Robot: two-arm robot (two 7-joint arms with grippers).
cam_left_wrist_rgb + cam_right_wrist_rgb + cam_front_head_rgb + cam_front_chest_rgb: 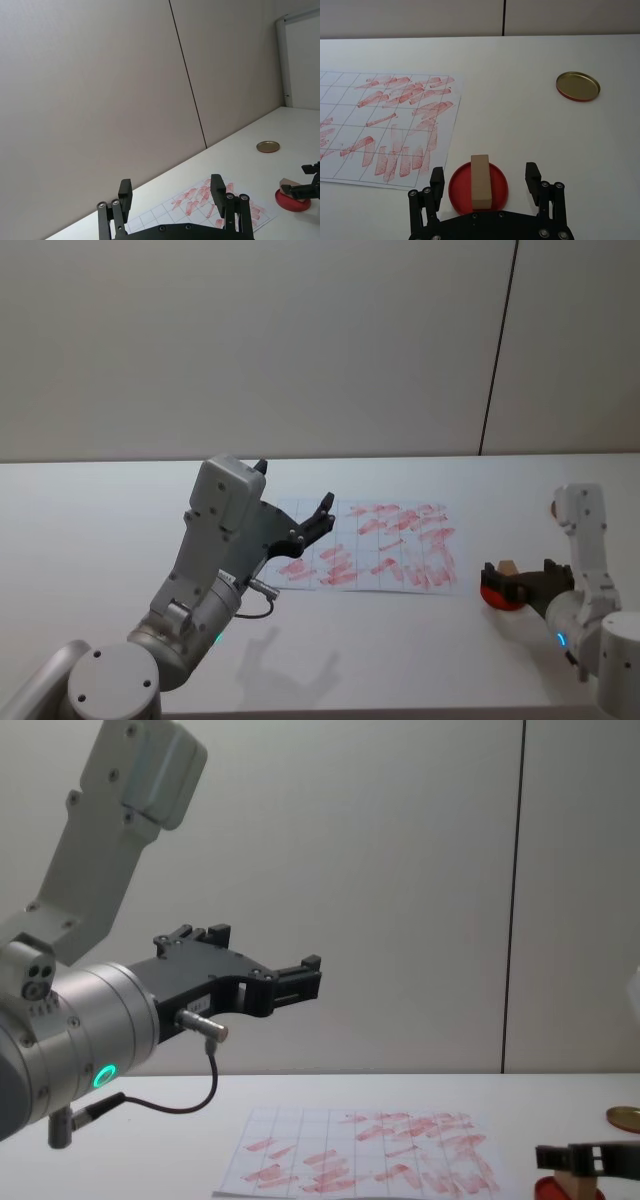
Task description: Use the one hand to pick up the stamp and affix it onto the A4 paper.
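The stamp (480, 181), a small tan wooden block, lies on a round red ink pad (499, 192) to the right of the A4 paper (350, 125). The sheet has a faint grid and many red marks. My right gripper (485, 172) is open and straddles the pad, with a finger on each side of the stamp and a gap to both. The head view shows the same: right gripper (515, 578), stamp (508, 567), paper (370, 545). My left gripper (293, 487) hangs open and empty above the paper's left part, on the arm with the green-lit ring.
A gold round disc (578, 86) lies on the white table (520, 115) beyond the pad, to the right. A plain wall rises at the table's far edge. The big left arm (90, 1020) takes up the space over the table's left side.
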